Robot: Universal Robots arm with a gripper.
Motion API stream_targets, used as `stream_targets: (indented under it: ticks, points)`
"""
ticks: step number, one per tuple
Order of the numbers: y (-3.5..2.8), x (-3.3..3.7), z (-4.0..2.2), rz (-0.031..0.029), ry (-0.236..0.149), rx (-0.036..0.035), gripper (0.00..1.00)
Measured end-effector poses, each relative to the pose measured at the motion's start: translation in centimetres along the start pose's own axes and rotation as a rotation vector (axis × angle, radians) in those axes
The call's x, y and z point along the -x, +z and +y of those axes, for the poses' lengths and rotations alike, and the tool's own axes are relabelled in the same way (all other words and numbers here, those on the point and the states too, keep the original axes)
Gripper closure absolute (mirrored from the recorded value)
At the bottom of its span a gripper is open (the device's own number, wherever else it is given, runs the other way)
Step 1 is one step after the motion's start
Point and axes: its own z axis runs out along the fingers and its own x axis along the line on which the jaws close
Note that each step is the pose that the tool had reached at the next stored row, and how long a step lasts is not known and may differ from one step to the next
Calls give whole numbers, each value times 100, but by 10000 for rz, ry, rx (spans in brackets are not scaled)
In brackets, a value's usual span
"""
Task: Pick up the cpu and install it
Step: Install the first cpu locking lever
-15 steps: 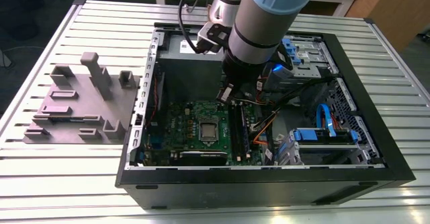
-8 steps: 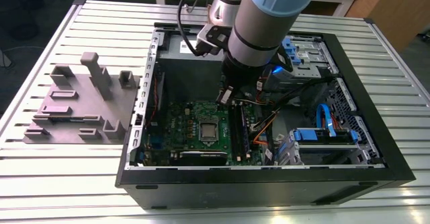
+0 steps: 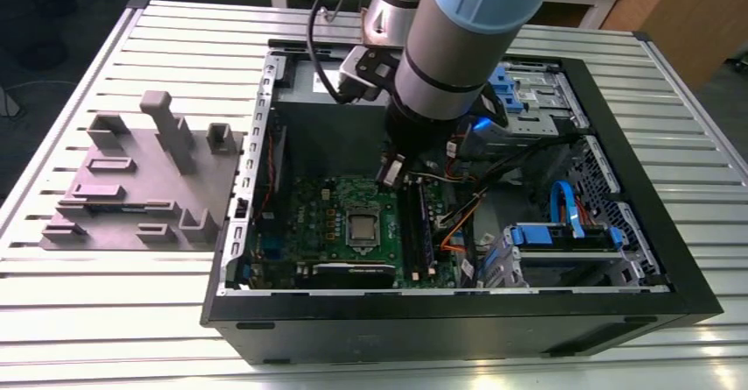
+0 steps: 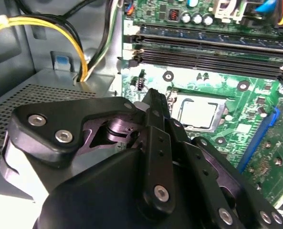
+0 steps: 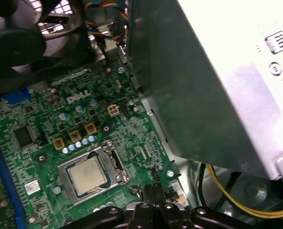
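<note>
1. Inside the open computer case [image 3: 608, 188] on the slatted desk [image 3: 70, 294], the arm reaches down over the green motherboard [image 3: 310, 206].
2. And the cpu [image 3: 363, 227] sits flat in its socket at the middle of the board, silver top up; see it in both wrist views [image 4: 198, 112] [image 5: 87, 174].
3. End effector [image 4: 155, 102] hovers just above the board, fingers drawn together, nothing between them, tips near the socket's edge but apart from the chip.
4. Memory slots [image 4: 208, 52] run alongside the socket.
5. At nine o'clock of the case in the exterior view, a grey fixture block [image 3: 146, 184] stands on the desk.
6. Yellow cables [image 5: 236, 200] loop beside the grey power supply box [image 5: 213, 76].
</note>
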Motion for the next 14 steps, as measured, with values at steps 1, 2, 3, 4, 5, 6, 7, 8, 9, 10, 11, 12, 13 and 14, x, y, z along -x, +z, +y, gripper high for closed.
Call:
stream_targets:
  ticks: [1,2,3,4,5,6,7,8,9,10,11,12,13,14]
  points:
    - [-2,-15,-6,1,-10,1,89]
    - [-5,-30,-13,2,-19,2,89]
    - [-7,-45,-19,3,-27,3,89]
    - [-11,-60,-26,6,-37,4,89]
    - [-13,-75,-32,7,-44,5,89]
    - [-15,-90,-38,7,-52,6,89]
    - [-17,-103,-42,10,-61,6,89]
    - [-17,-110,-44,9,-65,6,89]
    - [-18,-110,-44,9,-66,7,89]
    - [-18,-110,-45,8,-67,7,89]
    - [-18,-112,-46,10,-68,7,89]
    - [-19,-113,-47,10,-69,7,89]
    - [-18,-113,-47,10,-69,7,89]
    - [-18,-113,-47,10,-69,7,89]
